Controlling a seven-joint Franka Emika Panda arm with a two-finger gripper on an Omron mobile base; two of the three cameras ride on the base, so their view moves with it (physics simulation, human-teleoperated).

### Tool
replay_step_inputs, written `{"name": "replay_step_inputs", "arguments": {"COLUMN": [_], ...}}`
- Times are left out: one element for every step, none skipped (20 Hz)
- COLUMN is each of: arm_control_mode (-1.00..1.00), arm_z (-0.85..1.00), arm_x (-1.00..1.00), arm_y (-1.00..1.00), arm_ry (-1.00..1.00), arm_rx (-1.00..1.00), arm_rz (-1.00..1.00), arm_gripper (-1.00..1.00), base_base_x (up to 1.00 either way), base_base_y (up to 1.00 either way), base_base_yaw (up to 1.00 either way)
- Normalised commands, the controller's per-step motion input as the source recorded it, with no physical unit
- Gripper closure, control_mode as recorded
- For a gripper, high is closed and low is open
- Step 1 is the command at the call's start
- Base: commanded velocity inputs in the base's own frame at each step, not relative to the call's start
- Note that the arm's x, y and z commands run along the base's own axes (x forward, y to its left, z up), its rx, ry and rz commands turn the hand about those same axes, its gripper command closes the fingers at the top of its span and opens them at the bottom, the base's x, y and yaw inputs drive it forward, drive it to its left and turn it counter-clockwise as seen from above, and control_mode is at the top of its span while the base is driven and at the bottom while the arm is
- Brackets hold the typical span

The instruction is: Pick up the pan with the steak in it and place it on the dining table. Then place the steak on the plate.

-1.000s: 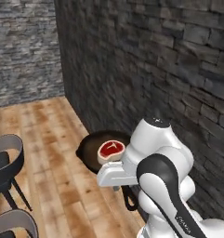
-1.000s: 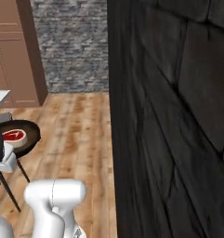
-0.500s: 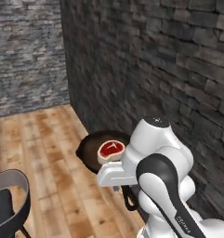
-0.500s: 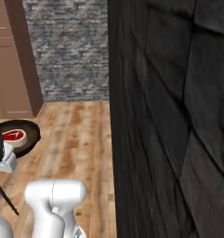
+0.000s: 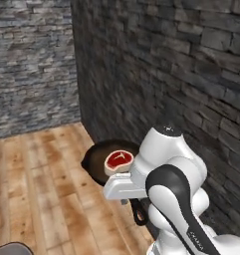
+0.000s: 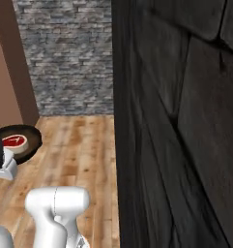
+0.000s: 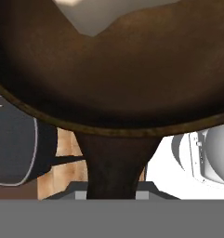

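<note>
The black-brown pan (image 5: 95, 158) hangs in the air above the wooden floor, with the red steak (image 5: 118, 160) lying in it. My gripper (image 5: 128, 198) is shut on the pan's short handle, whose loop end (image 5: 140, 217) pokes out below the hand. From the right base view the pan (image 6: 30, 139) and steak (image 6: 14, 142) sit at the left edge. In the hand view the pan (image 7: 113, 69) looms close, its handle (image 7: 114, 158) runs down into my gripper (image 7: 112, 194), and the steak's pale rim (image 7: 97, 16) shows at the top. The dining table and the plate are out of view.
A dark stone wall (image 5: 191, 74) stands close on the right, and a grey brick wall (image 5: 32, 69) lies ahead. Wooden floor (image 5: 37, 189) stretches left. A brown cabinet side (image 6: 11, 63) rises at the left. A dark chair top (image 5: 12, 247) peeks in at the bottom.
The whole picture has shifted, so the base has moved: the dark chairs slid out of the left base view and the stone wall came closer. The pan stays in my grip.
</note>
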Motion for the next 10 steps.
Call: {"name": "replay_step_inputs", "arguments": {"arm_control_mode": [1.0, 1.0, 1.0, 1.0, 1.0, 1.0, 1.0, 1.0, 1.0, 1.0], "arm_z": [0.0, 0.0, 0.0, 0.0, 0.0, 0.0, 0.0, 0.0, 0.0, 0.0], "arm_x": [0.0, 0.0, 0.0, 0.0, 0.0, 0.0, 0.0, 0.0, 0.0, 0.0], "arm_y": [0.0, 0.0, 0.0, 0.0, 0.0, 0.0, 0.0, 0.0, 0.0, 0.0], "arm_ry": [0.0, 0.0, 0.0, 0.0, 0.0, 0.0, 0.0, 0.0, 0.0, 0.0], "arm_rx": [0.0, 0.0, 0.0, 0.0, 0.0, 0.0, 0.0, 0.0, 0.0, 0.0], "arm_rz": [0.0, 0.0, 0.0, 0.0, 0.0, 0.0, 0.0, 0.0, 0.0, 0.0], "arm_gripper": [1.0, 1.0, 1.0, 1.0, 1.0, 1.0, 1.0, 1.0, 1.0, 1.0], "base_base_x": [1.0, 1.0, 1.0, 1.0, 1.0, 1.0, 1.0, 1.0, 1.0, 1.0], "base_base_y": [-0.09, -0.06, -0.05, -0.05, -0.06, -0.03, -0.02, 0.0, 0.0, -0.07], "base_base_yaw": [0.01, 0.01, 0.01, 0.01, 0.02, 0.05, 0.05, 0.04, 0.04, 0.04]}}
